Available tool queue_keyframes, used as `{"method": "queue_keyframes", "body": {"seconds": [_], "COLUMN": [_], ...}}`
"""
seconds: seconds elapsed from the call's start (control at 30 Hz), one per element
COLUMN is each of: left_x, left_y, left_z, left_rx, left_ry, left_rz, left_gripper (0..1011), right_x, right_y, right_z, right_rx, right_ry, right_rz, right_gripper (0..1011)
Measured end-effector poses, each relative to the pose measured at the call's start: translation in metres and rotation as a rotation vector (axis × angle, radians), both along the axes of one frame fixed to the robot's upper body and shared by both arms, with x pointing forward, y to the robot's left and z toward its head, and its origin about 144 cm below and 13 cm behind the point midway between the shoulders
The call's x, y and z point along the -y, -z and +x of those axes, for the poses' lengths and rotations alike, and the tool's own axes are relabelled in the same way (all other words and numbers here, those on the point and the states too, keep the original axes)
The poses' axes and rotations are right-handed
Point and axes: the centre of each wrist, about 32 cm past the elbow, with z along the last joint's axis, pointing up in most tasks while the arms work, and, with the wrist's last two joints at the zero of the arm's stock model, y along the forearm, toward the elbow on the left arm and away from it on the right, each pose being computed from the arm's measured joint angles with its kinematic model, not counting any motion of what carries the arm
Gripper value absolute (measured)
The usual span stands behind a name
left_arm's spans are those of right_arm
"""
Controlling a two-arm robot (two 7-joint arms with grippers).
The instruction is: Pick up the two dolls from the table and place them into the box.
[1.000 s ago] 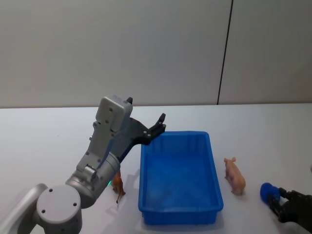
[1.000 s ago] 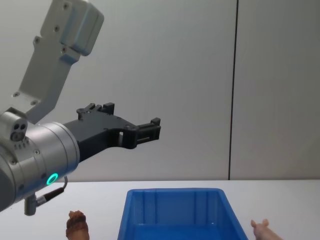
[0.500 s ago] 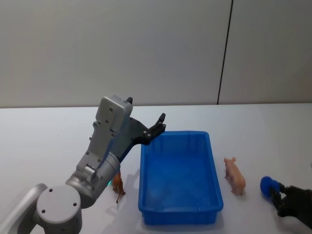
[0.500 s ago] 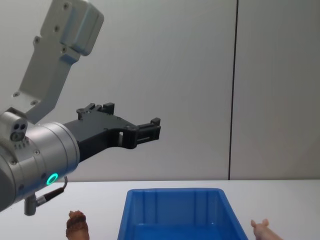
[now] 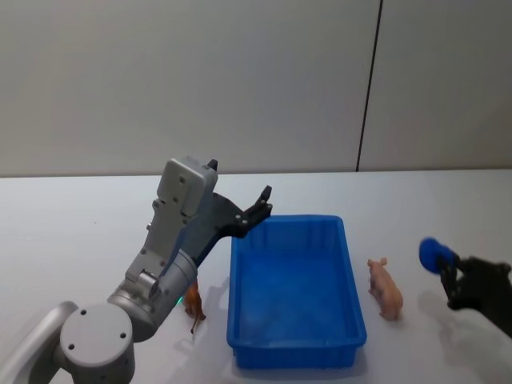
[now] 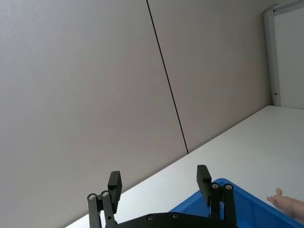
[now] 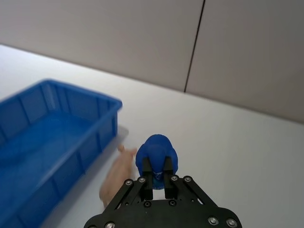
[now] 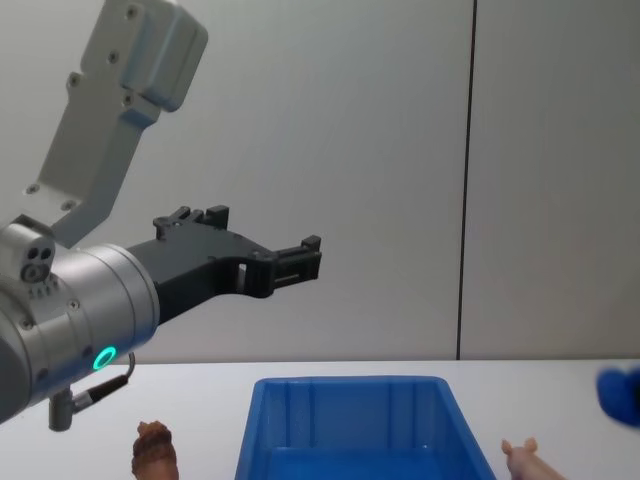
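Observation:
The deep blue doll (image 5: 430, 253) hangs above the table (image 5: 80, 232), right of the box (image 5: 296, 288), with my right gripper (image 5: 444, 264) shut on it. In the right wrist view the blue doll (image 7: 156, 152) sits between the fingertips (image 7: 148, 167), with the box (image 7: 47, 137) off to one side. In the chest view the blue doll (image 8: 622, 394) shows at the right edge. The brown doll (image 5: 194, 304) stands on the table by the box's left wall, also in the chest view (image 8: 153, 449). My left gripper (image 5: 260, 206) hovers open over the box's far left corner, holding nothing.
A pink toy pig (image 5: 386, 290) lies on the table between the box and my right gripper. The box's inside is bare. The left arm's grey links (image 5: 172, 240) rise above the brown doll. A grey wall stands behind the table.
My right gripper has risen off the table with the blue doll in it, moving up and slightly farther away. The left arm has stayed still.

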Motion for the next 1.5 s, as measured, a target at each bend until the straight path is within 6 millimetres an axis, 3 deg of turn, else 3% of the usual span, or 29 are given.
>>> {"method": "queue_keyframes", "body": {"seconds": [0.4,0.77,1.03,1.13,1.17,1.5], "left_x": [0.0,0.0,0.0,0.0,0.0,0.0], "left_y": [0.0,0.0,0.0,0.0,0.0,0.0], "left_z": [0.0,0.0,0.0,0.0,0.0,0.0], "left_rx": [0.0,0.0,0.0,0.0,0.0,0.0], "left_ry": [0.0,0.0,0.0,0.0,0.0,0.0], "left_rz": [0.0,0.0,0.0,0.0,0.0,0.0], "left_gripper": [1001,1001,1001,1001,1001,1001], "right_x": [-0.023,-0.054,-0.075,-0.079,-0.079,-0.081], "right_y": [-0.037,-0.047,-0.041,-0.039,-0.039,-0.037], "right_z": [0.02,0.037,0.044,0.046,0.046,0.047], "right_rx": [0.112,0.105,0.058,0.046,0.046,0.032], "right_ry": [-0.125,-0.27,-0.347,-0.361,-0.361,-0.362], "right_rz": [0.033,0.04,0.022,0.019,0.019,0.013], "right_gripper": [65,58,239,351,351,689]}}
